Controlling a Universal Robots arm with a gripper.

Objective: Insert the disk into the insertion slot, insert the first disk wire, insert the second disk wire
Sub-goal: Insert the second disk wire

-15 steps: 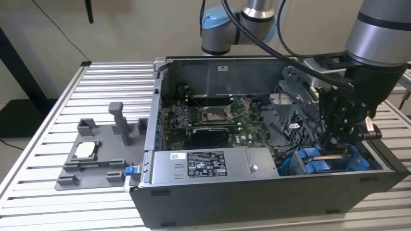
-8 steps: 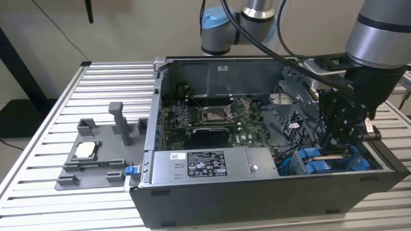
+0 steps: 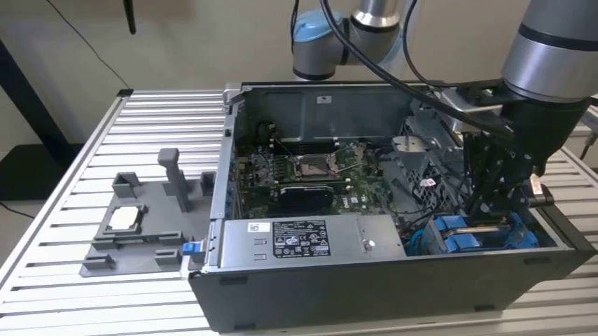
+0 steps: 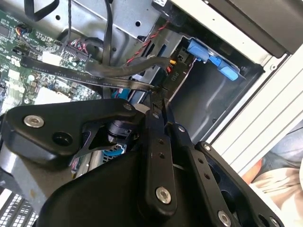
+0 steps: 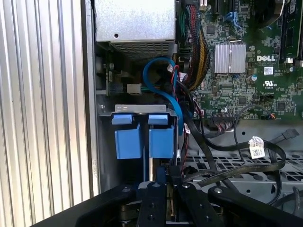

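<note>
We begin at the hand (image 5: 169,182). It is low inside the open dark grey computer case (image 3: 393,294), at the exterior view's right. It is clenched, its two black fingers (image 4: 156,137) drawn nearly together. Something thin seems to be pinched between them.

Just before the hand, in the first wrist view, stands the bright blue plastic carrier front of the disk (image 5: 161,142), next to a second blue front. The disk looks seated in the narrow grey metal insertion slot (image 5: 142,109); only an edge of its silver body shows.

We judge the disk to be stiff, rather heavy for its size, and sensitive to shocks. The blue carrier edges are the safe place to take hold of it, not the label face. The black flat wires (image 5: 246,146) beside the hand are soft and springy, so the hard plug at the end is where to hold them.

Further in we see a round blue cable (image 5: 161,66), the green motherboard (image 3: 309,175) and the silver labelled power-supply box (image 3: 309,238).

The case stands on a surface of ribbed aluminium slats (image 3: 56,210). On it, well apart from the hand, lies a grey plastic fixture tray (image 3: 131,231). Behind is a plain beige wall (image 3: 187,42).
</note>
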